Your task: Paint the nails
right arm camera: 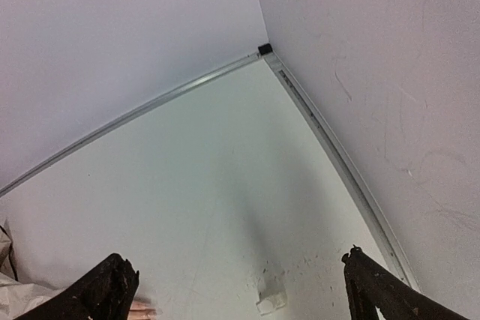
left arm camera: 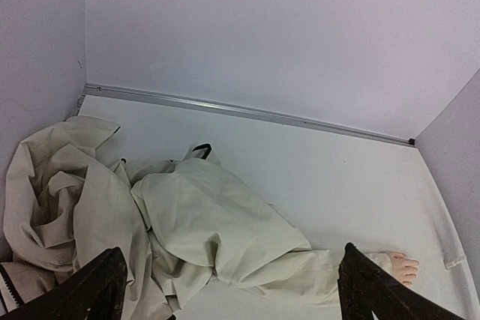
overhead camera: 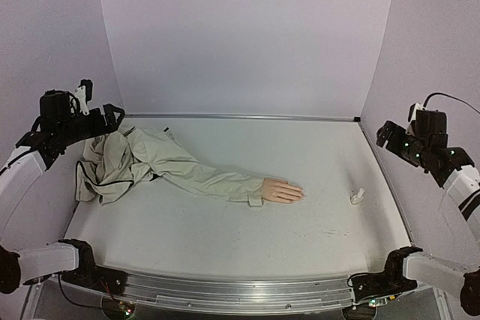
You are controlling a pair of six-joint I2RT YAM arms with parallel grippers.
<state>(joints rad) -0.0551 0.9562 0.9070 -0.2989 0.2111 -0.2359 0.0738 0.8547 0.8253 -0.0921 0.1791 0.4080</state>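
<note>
Well, the nails (overhead camera: 298, 194) are too small to make out from here. They sit at the fingertips of the peach mannequin hand (overhead camera: 282, 191), which lies flat near the middle of the table (overhead camera: 225, 245), fingers pointing right. A beige jacket sleeve (overhead camera: 217, 177) runs from its wrist back to the bunched jacket (overhead camera: 105, 166) at the left. To the right of the fingertips, apart from them, lies a small white bottle-like object (overhead camera: 358, 197), the only container about. Whether it is capped, or what it holds, I cannot tell. No brush shows. The left gripper (overhead camera: 107, 118) hovers over the jacket and the right gripper (overhead camera: 388, 136) by the right wall, both with jaws spread wide and empty. I'd judge nothing is started. The right arm is nearer the bottle and should take it gently at its middle, since it looks light enough to skid.
</note>
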